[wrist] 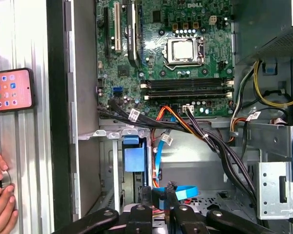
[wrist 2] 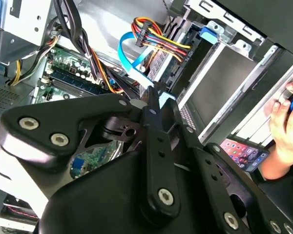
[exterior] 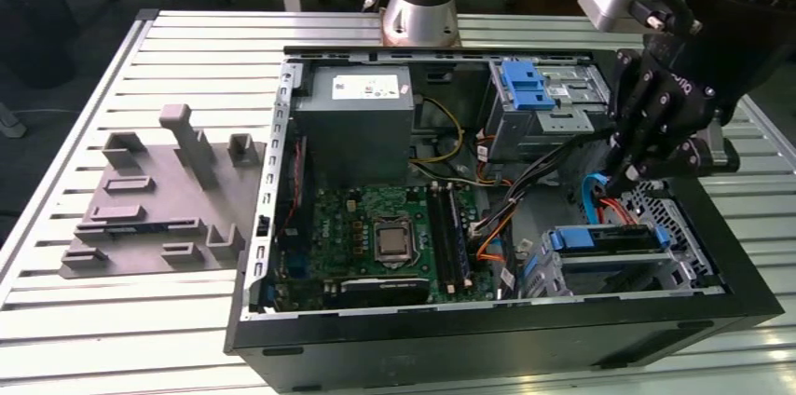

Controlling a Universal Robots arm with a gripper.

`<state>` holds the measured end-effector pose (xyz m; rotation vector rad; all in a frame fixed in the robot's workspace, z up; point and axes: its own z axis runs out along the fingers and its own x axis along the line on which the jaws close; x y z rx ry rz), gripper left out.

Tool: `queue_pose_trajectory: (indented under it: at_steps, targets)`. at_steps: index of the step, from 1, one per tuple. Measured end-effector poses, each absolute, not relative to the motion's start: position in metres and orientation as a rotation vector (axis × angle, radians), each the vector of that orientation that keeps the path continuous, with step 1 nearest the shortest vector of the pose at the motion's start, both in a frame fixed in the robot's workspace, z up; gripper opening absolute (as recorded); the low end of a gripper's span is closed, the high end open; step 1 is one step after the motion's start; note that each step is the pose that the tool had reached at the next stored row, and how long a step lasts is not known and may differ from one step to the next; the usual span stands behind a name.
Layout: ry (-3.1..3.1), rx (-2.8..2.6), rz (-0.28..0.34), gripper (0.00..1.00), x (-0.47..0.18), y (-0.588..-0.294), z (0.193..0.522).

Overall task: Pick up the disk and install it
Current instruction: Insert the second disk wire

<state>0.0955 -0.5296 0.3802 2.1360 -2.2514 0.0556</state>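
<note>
The gripper (exterior: pixel 637 171) is seen inside the open computer case (exterior: pixel 498 348), above its drive bay corner. In the first wrist view its fingers (wrist: pixel 145 195) are nearly shut, with a narrow gap between them. The disk (exterior: pixel 606 238) is seated in the bay just beyond the fingertips, apart from them; in the first wrist view its blue bracket (wrist: pixel 134 160) is seen between the bay's metal walls. A blue flat cable (wrist: pixel 185 191) is looped right beside the fingers. The motherboard (exterior: pixel 373 237) lies farther from the fingers, past a bundle of black cables (wrist: pixel 219 146). On the worktop (exterior: pixel 186 320) outside the case, well away from the fingers, a phone (wrist: pixel 10 90) and a person's hand (wrist: pixel 0 204) are seen.
</note>
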Motion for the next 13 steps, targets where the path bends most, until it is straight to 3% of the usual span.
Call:
queue_pose_trajectory:
  at_steps: [13]
  targets:
    - [-2.252,2.137,0.049,0.25,0.0955,-0.5301,0.3695]
